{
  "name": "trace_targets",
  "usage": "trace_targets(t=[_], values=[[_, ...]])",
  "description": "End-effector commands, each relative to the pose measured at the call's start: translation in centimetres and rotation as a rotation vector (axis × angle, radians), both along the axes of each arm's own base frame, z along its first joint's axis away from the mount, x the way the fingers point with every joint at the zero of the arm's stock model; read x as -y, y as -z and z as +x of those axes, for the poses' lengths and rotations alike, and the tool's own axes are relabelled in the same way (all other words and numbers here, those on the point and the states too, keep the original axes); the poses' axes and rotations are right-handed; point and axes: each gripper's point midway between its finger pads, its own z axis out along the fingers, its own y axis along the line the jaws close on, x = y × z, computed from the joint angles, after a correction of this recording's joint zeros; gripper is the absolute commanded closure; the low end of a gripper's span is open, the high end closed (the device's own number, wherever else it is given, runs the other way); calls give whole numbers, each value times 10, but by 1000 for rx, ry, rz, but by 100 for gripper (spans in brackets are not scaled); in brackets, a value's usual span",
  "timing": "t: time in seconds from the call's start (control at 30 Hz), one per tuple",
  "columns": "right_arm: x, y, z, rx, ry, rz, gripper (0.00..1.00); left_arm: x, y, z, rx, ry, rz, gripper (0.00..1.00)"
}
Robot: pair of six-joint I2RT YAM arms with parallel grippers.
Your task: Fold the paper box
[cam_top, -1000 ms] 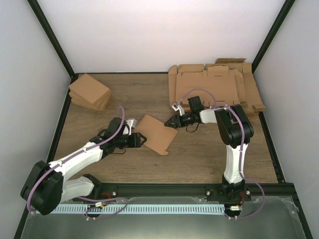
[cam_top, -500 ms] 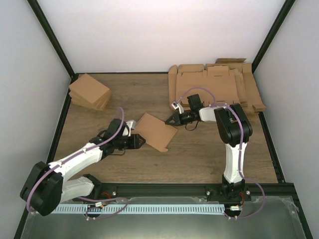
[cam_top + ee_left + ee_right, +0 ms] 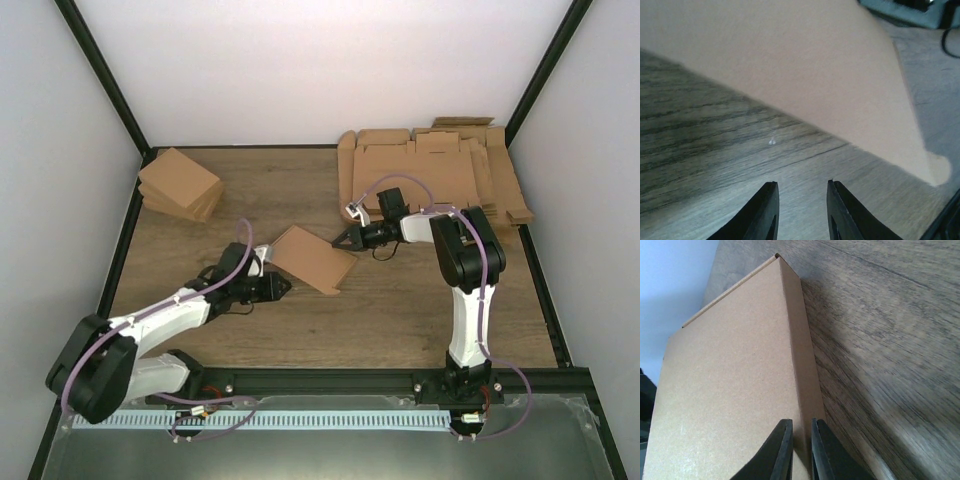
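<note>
The paper box [image 3: 312, 258] is a plain brown, flat, closed box near the table's middle, tilted with its left side raised. My right gripper [image 3: 342, 242] is at its back right edge. In the right wrist view the box [image 3: 735, 390] fills the left half. My right gripper [image 3: 802, 424] stands with its fingers nearly together, pinching the box's edge where top and side wall meet. My left gripper [image 3: 284, 287] sits just below the box's left end. In the left wrist view my left gripper [image 3: 802, 186] is open over bare wood, and the box [image 3: 805, 75] hangs ahead, above the table.
A pile of small brown boxes [image 3: 180, 184] sits at the back left. A thick stack of flat tabbed cardboard sheets [image 3: 430, 170] lies at the back right, just behind the right arm. Black frame rails [image 3: 125, 235] border the wooden table.
The right gripper has closed onto the box's right edge. The box has shifted slightly towards the back and tilted. The left gripper's jaws have narrowed, and it now sits just short of the box.
</note>
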Motion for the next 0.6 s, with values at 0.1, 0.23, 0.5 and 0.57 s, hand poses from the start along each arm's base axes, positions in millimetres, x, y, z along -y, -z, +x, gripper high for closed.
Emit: trace_targets(t=[0.1, 0.23, 0.5, 0.57], values=[[13, 41, 0, -63, 48, -119, 87, 4, 18, 2, -19, -8, -10, 74], [14, 43, 0, -66, 50, -123, 87, -1, 15, 3, 8, -26, 1, 74], [12, 37, 1, -54, 45, -110, 87, 9, 12, 21, 75, -72, -91, 90], [11, 35, 0, -53, 41, -99, 87, 15, 3, 35, 132, -81, -121, 96]])
